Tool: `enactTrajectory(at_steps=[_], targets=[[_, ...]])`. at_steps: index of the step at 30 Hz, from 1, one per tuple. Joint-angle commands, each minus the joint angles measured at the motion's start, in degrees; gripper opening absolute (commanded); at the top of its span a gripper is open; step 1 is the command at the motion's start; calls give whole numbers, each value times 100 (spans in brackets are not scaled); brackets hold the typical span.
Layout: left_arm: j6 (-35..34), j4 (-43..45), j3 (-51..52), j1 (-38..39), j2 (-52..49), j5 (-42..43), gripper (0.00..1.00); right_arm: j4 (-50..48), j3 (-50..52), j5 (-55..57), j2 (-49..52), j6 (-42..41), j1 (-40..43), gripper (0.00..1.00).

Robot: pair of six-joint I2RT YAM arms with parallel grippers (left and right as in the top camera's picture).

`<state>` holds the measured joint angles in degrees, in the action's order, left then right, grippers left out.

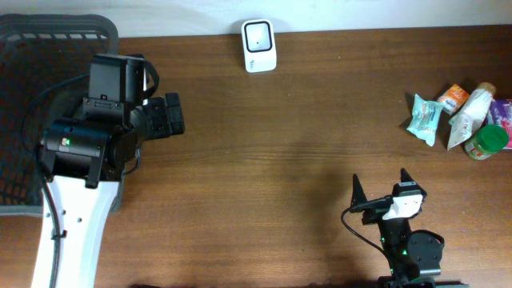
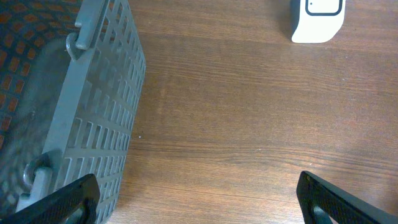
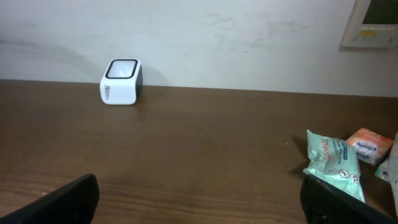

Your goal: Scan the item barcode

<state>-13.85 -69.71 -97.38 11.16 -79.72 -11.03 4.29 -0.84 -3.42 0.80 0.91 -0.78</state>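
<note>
A grey slatted plastic basket (image 1: 48, 32) sits at the desk's (image 1: 280, 160) far left corner. Partly over it is the left arm, whose left gripper (image 1: 178, 114) points toward the middle of the desk. Its 2 black fingers (image 2: 68, 199) stand wide apart over bare wood and hold nothing. Further right, a white barcode scanner (image 1: 259, 46) with a dark window stands at the far edge, clear of both arms. At the near edge, right of centre, the right gripper (image 1: 380, 178) also has its 2 fingers (image 3: 348, 199) spread wide and empty, facing the far edge. The items to scan lie clustered at the right edge, untouched: a mint-green pouch (image 1: 424, 118), an orange packet (image 1: 453, 98) just behind it, a white tube (image 1: 472, 112), a green-lidded jar (image 1: 488, 140) and a purple pack (image 1: 504, 112) cut by the frame.
</note>
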Motion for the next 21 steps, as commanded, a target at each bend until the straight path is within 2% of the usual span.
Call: enactTrajectory(at_steps=[1,8,12,21], targets=[[87,-7,-4,-20,2,-81,99,31,52,114,-61,55,42,99],[87,-7,-4,-20,2,-81,99,20,52,35,-61,-26,42,98],[87,-7,-4,-20,2,-81,99,20,52,48,-61,-463,42,99],[87,-7,-4,-20,2,-81,99,0,52,48,-59,-459,42,99]])
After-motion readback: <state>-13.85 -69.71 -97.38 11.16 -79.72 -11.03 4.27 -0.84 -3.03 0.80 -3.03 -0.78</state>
